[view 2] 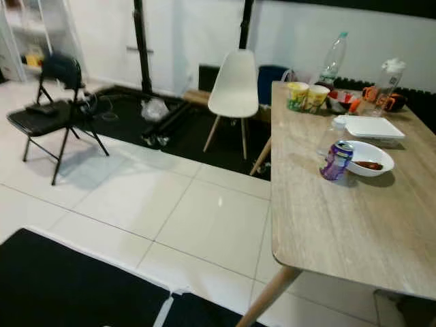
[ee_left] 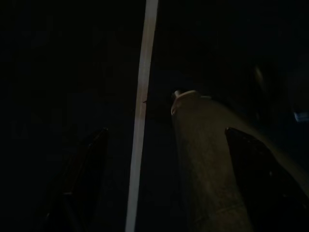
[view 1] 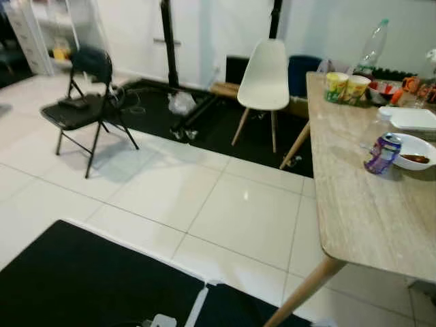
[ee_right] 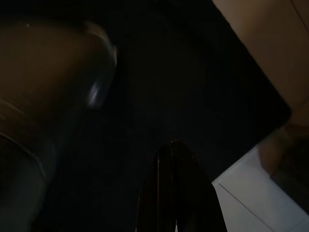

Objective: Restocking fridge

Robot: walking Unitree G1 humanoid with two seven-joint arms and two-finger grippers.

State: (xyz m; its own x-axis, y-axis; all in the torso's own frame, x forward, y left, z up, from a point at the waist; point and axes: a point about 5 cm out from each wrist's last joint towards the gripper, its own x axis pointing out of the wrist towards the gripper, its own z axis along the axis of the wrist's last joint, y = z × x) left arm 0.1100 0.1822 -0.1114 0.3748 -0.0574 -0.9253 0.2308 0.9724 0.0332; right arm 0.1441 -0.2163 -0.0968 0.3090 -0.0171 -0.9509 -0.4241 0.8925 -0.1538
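A purple drink can [view 1: 383,153] stands on the light wooden table [view 1: 361,211] at my right, beside a white bowl [view 1: 413,150] holding some food. Farther back on the table are two yellow cups [view 1: 346,87], a clear plastic bottle [view 1: 372,46] and a flat white container [view 1: 412,119]. Both arms hang low over a dark floor mat. In the dim left wrist view my left gripper [ee_left: 166,133] is open, its fingers wide apart with nothing between them. My right gripper [ee_right: 174,147] is shut, its fingers pressed together and empty.
A white chair [view 1: 266,75] stands at the table's far end. A black folding chair [view 1: 82,102] is at the back left. A black mat [view 1: 75,279] lies at my feet, another dark mat [view 1: 204,119] with stand poles at the back. White tile floor lies between.
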